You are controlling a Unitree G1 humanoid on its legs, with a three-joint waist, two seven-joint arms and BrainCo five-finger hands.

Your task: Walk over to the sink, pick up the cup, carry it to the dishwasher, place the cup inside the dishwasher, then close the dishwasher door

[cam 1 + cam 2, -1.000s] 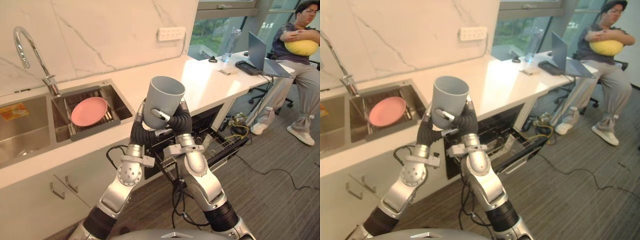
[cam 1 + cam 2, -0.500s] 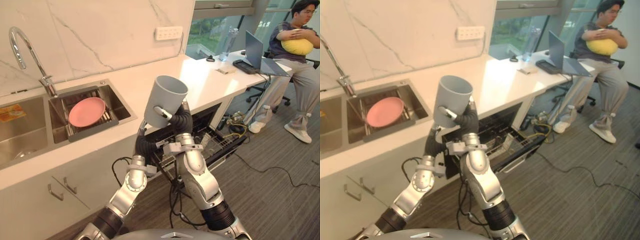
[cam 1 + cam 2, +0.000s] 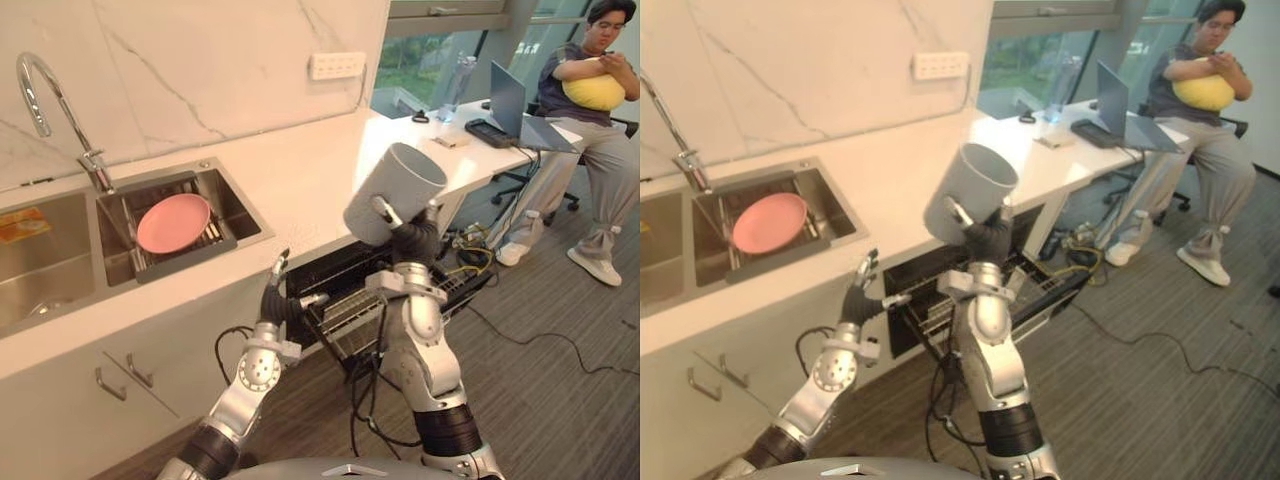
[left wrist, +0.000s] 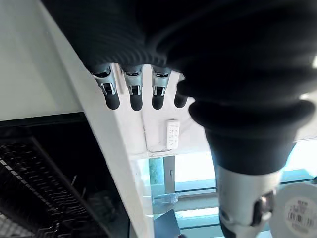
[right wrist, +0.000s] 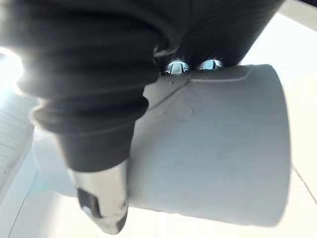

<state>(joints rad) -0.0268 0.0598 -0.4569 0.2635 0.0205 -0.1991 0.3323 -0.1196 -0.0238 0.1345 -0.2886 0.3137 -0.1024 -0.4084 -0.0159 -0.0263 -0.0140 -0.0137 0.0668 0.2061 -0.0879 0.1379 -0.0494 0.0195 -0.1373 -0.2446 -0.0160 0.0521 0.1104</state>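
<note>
My right hand (image 3: 412,238) is shut on a grey cup (image 3: 394,193), held tilted in the air above the counter's front edge; the cup's wall (image 5: 213,148) shows close up in the right wrist view. My left hand (image 3: 279,298) is open, lower and to the left, in front of the cabinet face, holding nothing; its straight fingers (image 4: 131,94) show in the left wrist view. Below the cup the dishwasher (image 3: 340,285) stands open, its door (image 3: 455,290) folded down and its wire rack (image 3: 1035,285) pulled out.
A pink plate (image 3: 175,222) lies in the steel sink (image 3: 235,210) under the tap (image 3: 40,100). A person (image 3: 590,110) sits at the counter's far right end by a laptop (image 3: 515,100). Cables lie on the grey floor (image 3: 560,370) by the door.
The left hand moved away from the cup and dropped down and left. The right hand carried the cup to the right, over the open dishwasher.
</note>
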